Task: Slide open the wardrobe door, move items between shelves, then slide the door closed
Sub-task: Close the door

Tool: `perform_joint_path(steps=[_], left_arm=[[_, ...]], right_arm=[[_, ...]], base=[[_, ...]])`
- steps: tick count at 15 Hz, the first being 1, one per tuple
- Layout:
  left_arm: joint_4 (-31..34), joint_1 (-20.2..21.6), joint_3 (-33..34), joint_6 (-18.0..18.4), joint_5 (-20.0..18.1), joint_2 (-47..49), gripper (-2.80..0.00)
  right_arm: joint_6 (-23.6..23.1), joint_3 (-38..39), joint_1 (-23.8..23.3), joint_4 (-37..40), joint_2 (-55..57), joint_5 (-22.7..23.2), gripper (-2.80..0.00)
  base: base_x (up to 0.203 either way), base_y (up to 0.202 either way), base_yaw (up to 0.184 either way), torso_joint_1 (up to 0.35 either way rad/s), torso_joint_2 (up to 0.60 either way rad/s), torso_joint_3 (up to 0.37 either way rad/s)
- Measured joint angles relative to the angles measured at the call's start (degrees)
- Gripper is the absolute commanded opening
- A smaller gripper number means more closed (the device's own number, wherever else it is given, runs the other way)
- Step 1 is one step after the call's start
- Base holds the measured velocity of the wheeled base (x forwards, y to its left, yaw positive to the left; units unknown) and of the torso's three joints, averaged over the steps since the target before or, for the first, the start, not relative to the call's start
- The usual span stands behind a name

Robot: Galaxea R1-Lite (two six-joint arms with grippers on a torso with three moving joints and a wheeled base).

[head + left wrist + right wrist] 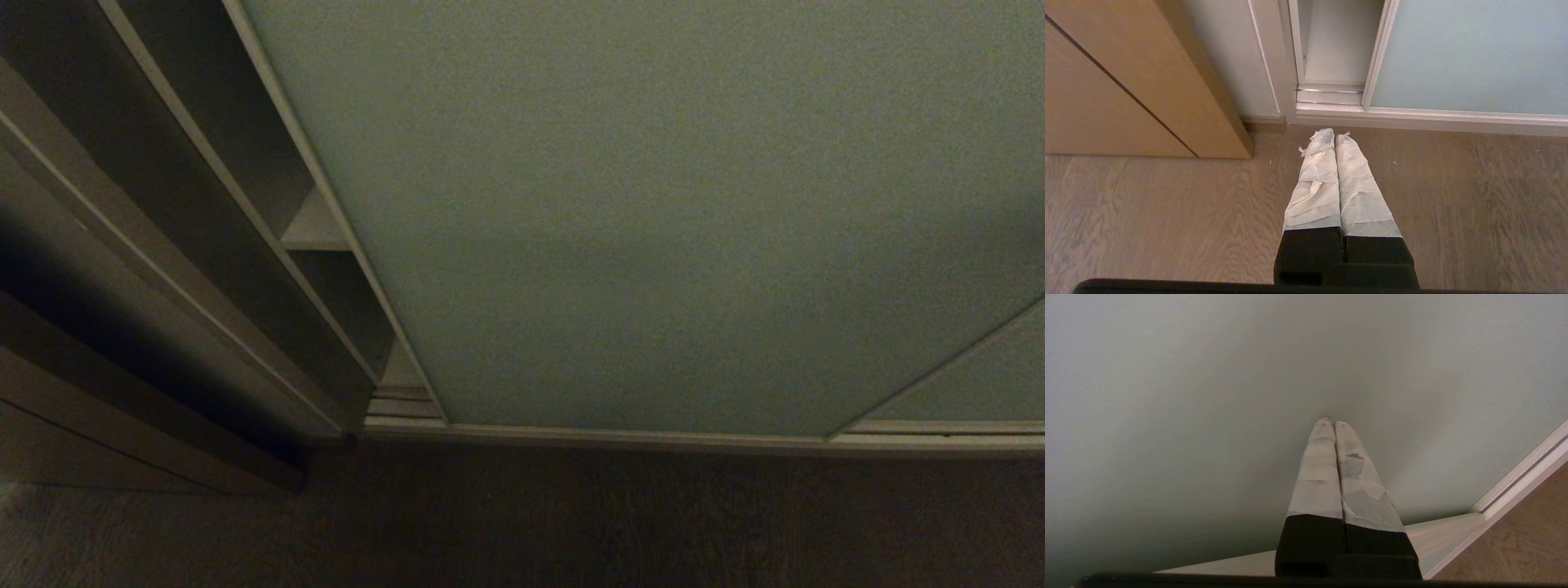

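Wooden floor (1167,212) below, sliding wardrobe door (653,204) nearly shut, gap at nine o'clock; right hand (1329,422) pressed together against it, left hand (1334,134) pressed together, low.

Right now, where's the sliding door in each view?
Head: the door fills most of the picture, with a narrow gap to the shelves along its left edge.
Left wrist: upper right, beyond the shut left gripper, which hangs over the floor.
Right wrist: the panel fills nearly the whole picture behind the shut right gripper.
Shared landmark: the door's light metal frame, along the floor.
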Motion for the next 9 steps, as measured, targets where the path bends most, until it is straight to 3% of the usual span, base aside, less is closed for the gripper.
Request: perform_joint_path(steps=[9], left_arm=[[0.0,0.0,0.0,0.0,0.0,0.0,-2.80]], right_arm=[[3.9,7.7,2.6,0.4,-8.6,0.3,-2.80]], base=[[0.000,0.000,0.000,0.000,0.00,0.000]])
